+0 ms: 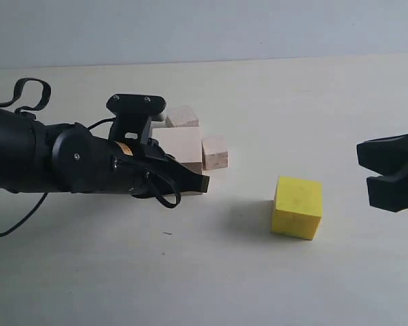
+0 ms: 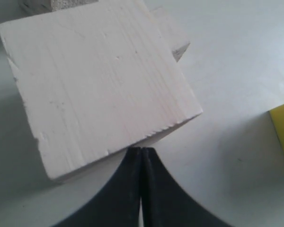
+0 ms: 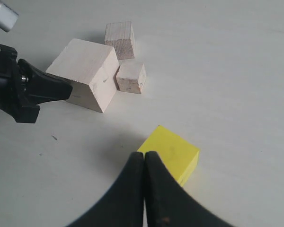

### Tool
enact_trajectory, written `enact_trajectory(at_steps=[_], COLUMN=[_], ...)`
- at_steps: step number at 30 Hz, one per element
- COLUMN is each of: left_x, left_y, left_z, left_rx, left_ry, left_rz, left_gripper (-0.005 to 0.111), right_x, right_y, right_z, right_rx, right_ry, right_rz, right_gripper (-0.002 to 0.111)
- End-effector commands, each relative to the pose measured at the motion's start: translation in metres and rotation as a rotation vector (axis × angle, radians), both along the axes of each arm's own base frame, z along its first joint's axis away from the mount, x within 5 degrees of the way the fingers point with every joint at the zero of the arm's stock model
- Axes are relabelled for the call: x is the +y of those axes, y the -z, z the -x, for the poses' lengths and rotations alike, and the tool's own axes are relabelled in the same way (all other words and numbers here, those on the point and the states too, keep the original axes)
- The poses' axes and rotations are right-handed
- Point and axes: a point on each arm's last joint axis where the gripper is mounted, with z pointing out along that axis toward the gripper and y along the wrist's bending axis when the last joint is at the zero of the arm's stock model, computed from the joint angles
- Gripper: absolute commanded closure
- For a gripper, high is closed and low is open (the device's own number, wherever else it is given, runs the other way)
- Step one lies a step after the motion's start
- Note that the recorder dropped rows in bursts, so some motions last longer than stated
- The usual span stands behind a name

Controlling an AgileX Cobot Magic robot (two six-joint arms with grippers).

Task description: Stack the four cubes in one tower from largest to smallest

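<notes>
Item 1: yellow cube (image 1: 297, 207), nearest on the pale table (image 1: 190, 285), stood alone, well apart from the wooden cubes.
Item 2: right gripper (image 3: 144, 158), fingers pressed together, held nothing and hung well above and to the side of the yellow cube.
Item 3: left gripper (image 2: 141, 151), fingers pressed together, empty, tips at a side face of the large wooden cube (image 1: 182, 146); contact could not be told.
Item 4: large wooden cube, flat on the table, unstacked.
Item 5: smallest wooden cube (image 1: 215, 151), just beside the large one.
Item 6: small wooden cube (image 1: 182, 116), farthest, behind the large one.
</notes>
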Motion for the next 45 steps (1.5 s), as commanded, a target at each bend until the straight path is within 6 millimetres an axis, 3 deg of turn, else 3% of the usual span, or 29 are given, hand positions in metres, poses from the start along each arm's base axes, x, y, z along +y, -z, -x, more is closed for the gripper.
enact_trajectory(at_steps=[1,11,19,26,33,37,42,45], left_x=[0.001,0.002,0.01,0.048,0.082,0.113,0.155,0.155], left_y=[-0.001,-0.002,-0.032,-0.061,-0.12,-0.139,-0.144,-0.155], left_z=[-0.001,0.003,0.017,0.053,0.083,0.08,0.063,0.059], left_rx=[-0.008,0.03,0.006,-0.091,-0.275,-0.343,-0.331,-0.348], left_ry=[-0.002,0.016,0.061,0.043,0.094,0.033,-0.144,-0.138], left_rz=[0.0,-0.006,0.028,0.092,0.192,0.152,0.057,0.045], left_gripper=[0.107,0.107,0.107,0.107,0.107,0.107,0.107,0.107], right_x=[0.001,0.001,0.001,0.001,0.001,0.001,0.001,0.0], right_y=[-0.004,-0.004,-0.004,-0.004,-0.004,-0.003,-0.003,-0.003], right_z=[-0.001,-0.001,-0.001,-0.001,-0.001,-0.002,-0.002,-0.003], right_rx=[-0.021,-0.021,-0.021,-0.021,-0.023,-0.023,-0.037,-0.048], right_ry=[-0.004,-0.004,-0.004,-0.004,-0.006,-0.011,-0.018,-0.023], right_rz=[-0.006,-0.006,-0.006,-0.006,-0.003,0.005,0.019,0.038], right_gripper=[0.108,0.108,0.108,0.108,0.108,0.108,0.108,0.108])
